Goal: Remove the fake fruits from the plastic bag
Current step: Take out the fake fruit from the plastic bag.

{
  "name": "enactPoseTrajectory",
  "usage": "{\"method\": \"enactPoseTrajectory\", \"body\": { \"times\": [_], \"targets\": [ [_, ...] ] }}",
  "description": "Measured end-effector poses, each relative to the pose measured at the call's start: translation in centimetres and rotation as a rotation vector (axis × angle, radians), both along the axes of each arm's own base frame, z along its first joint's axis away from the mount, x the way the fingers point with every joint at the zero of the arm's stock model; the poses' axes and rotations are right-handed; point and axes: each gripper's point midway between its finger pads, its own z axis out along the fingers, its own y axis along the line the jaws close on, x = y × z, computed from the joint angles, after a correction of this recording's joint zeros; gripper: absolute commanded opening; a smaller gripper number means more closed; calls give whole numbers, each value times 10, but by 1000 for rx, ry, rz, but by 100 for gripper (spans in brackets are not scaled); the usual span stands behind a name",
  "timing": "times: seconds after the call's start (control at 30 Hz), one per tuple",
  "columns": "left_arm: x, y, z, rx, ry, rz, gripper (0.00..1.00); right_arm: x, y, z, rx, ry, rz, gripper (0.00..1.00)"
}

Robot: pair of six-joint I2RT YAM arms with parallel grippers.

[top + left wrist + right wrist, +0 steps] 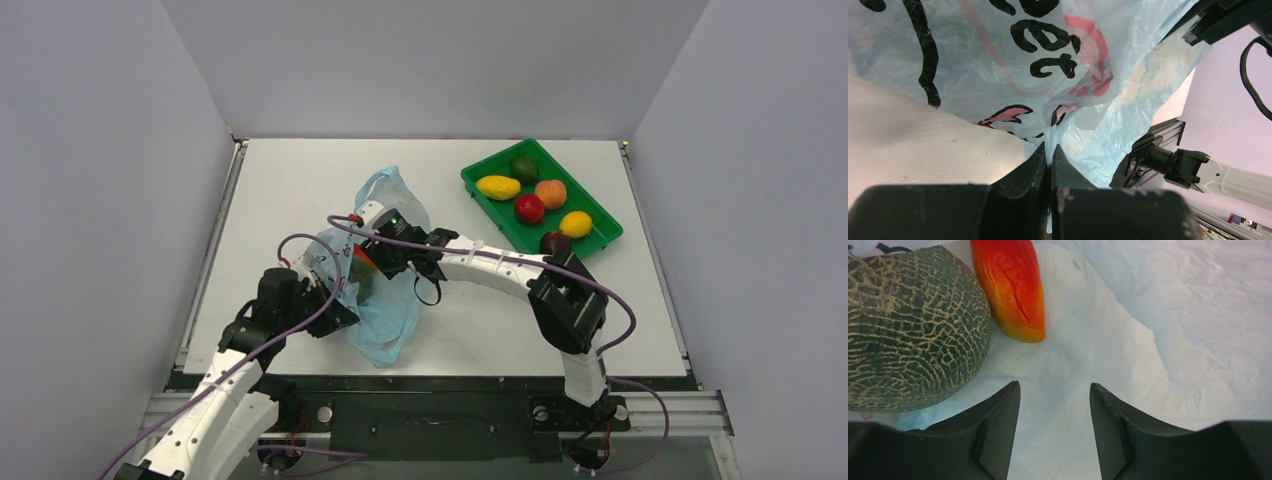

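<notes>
Red-orange fruit [1010,287] inside bag [1173,315] lies ahead-left of right end effector [1054,386] (open, empty).

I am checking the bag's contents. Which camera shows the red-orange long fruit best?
The right wrist view: the red-orange fruit lies clear beside a netted melon. The top view shows only an orange glimpse; the left wrist view, none.

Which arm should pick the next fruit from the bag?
Right. The right gripper sits inside the bag, jaws apart, near the red-orange fruit and melon. The left gripper is clamped on the bag.
</notes>
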Motion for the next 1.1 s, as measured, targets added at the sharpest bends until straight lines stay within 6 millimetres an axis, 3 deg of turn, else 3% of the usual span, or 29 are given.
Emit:
{"method": "enactPoseTrajectory", "body": {
  "times": [0.23, 0.47, 0.67, 0.9, 1.1],
  "targets": [
    [0, 0, 0, 0, -1, 0, 0, 11, 15, -10, -39, 2, 50, 51],
    [-1, 0, -1, 2, 5, 0, 0, 14, 26, -38, -26, 51, 38, 64],
    [-2, 1, -1, 4, 11, 0, 0, 12, 39, -38, 58, 99, 56, 74],
    [-2, 1, -2, 6, 18, 0, 0, 7, 59, -34, 141, 131, 132, 77],
    [-2, 1, -3, 7, 22, 0, 0, 6, 79, -56, 156, 162, 149, 76]
  ]
}}
